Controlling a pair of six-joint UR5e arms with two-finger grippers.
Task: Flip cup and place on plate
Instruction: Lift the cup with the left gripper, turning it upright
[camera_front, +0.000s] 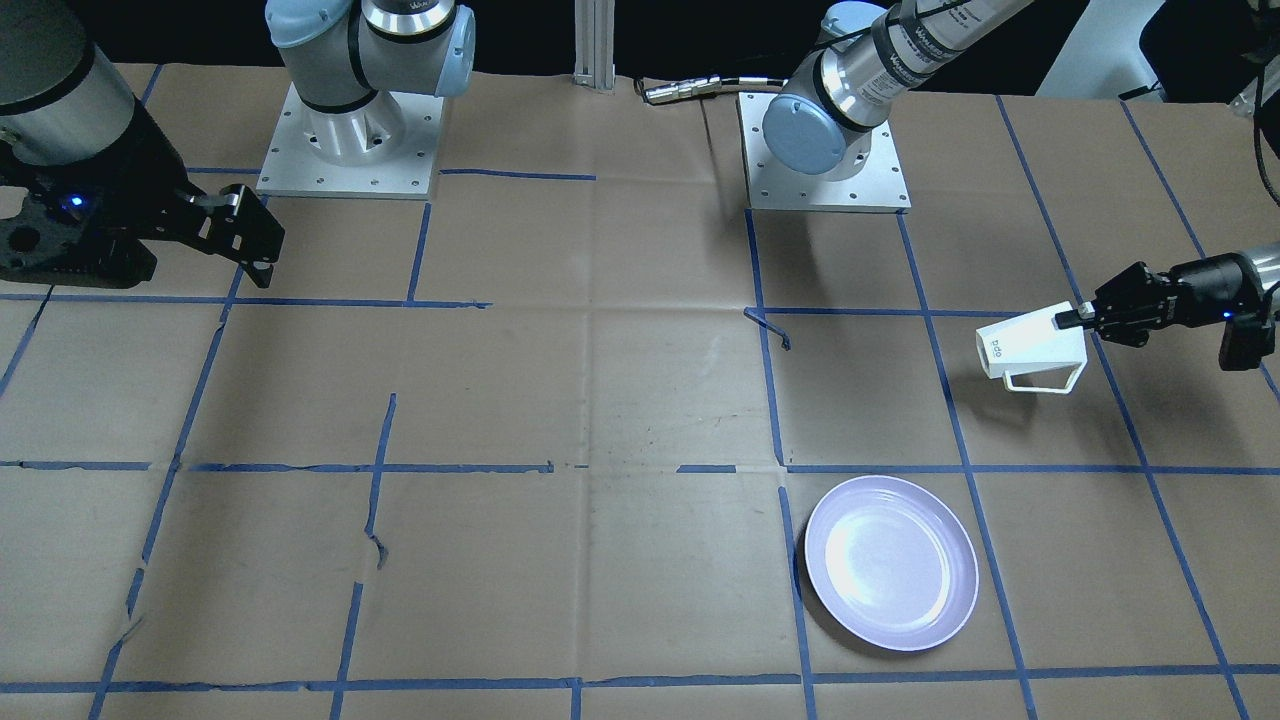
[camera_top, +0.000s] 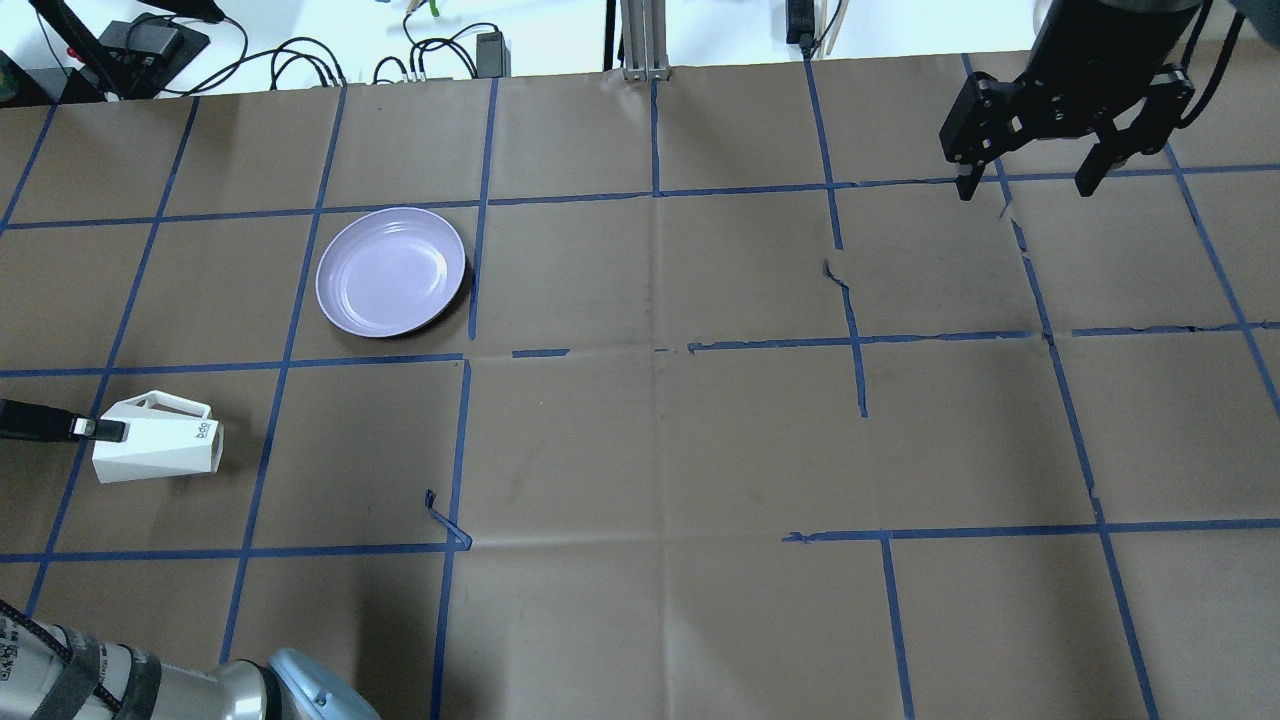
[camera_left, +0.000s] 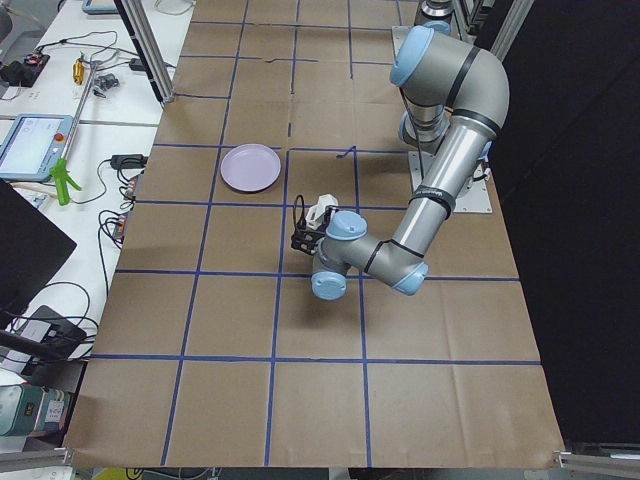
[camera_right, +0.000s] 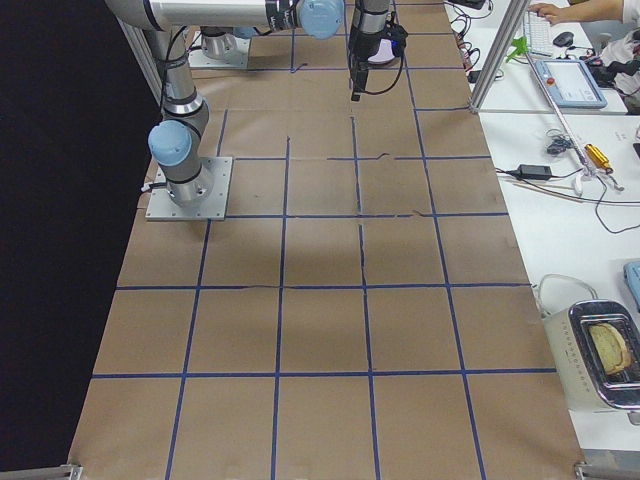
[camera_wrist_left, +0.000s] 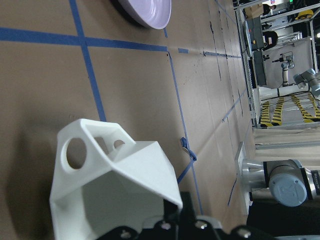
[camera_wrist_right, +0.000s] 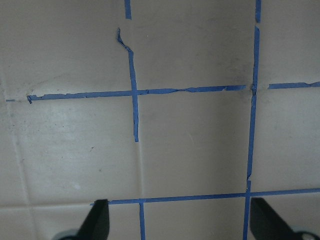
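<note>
Left gripper (camera_front: 1072, 319) is nearly closed, pinching one wall of the cup (camera_front: 1030, 347) at its rim, with what looks like one finger inside the mouth and one outside, and from where I sit the cup seems to hang clear of the brown paper (camera_top: 640, 450) on the robot's left side, near the plate (camera_top: 391, 271) but well apart from it. My right gripper (camera_top: 1025, 188) holds nothing, its fingers spread wide, parked over the far right of the table. I judge the cup stiff and light, with smooth facets that could slip, and a pinch on a single wall lets it swing about the fingers, so I would go gently; the rim wall is the sensible hold, since the open handle (camera_top: 165, 403) looks thin. Its long axis lies roughly level along the table's length: the mouth faces the gripper, the narrower base with the small dark logo points toward the table's middle, and the handle sticks out on the plate's side, away from the robot. To my eye it is half turned, not yet mouth-up
</note>
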